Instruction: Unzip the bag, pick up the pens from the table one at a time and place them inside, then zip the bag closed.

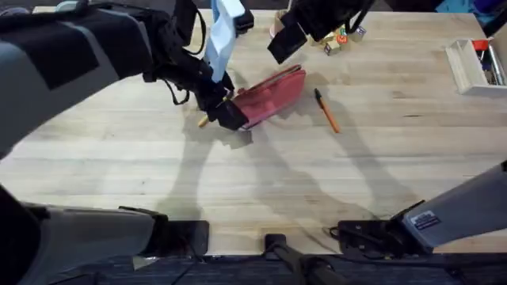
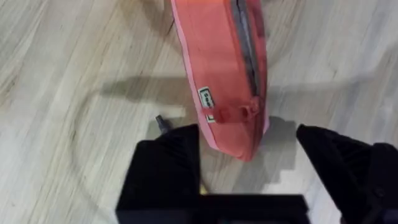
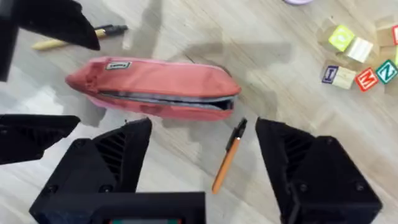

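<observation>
Pink bag (image 2: 224,74) end sits between spread left jaws.

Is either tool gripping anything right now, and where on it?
Nothing is held. The left tool is open, straddling the bag's end without closing on it; the right tool hangs open above.

pink elongated fabric pencil pouch (image 1: 271,94): 1 | slim orange pen with dark end (image 1: 326,110): 1 | slim yellow pen with black tip (image 3: 68,38): 1 | small coloured letter blocks (image 3: 359,57): at least 5 | white tray (image 1: 467,71): 1 | black two-finger grippers: 2, left (image 2: 249,162), right (image 3: 205,155)
</observation>
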`<action>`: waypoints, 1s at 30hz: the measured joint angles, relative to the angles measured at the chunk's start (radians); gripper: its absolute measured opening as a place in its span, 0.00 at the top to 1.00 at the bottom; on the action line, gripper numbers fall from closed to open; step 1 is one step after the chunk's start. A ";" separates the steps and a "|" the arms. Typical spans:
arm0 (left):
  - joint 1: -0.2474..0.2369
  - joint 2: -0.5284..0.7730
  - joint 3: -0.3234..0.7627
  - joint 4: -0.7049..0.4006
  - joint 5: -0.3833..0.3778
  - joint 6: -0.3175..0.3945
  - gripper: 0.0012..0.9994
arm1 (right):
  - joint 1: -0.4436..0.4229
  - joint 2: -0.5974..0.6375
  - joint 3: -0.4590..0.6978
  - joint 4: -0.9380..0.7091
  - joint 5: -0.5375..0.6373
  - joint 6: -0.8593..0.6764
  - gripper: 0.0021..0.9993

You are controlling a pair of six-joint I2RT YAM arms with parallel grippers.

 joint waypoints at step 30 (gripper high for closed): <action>0.182 -0.237 0.092 -0.070 0.036 -0.106 0.01 | 0.003 0.002 0.259 -0.338 -0.106 -0.470 0.01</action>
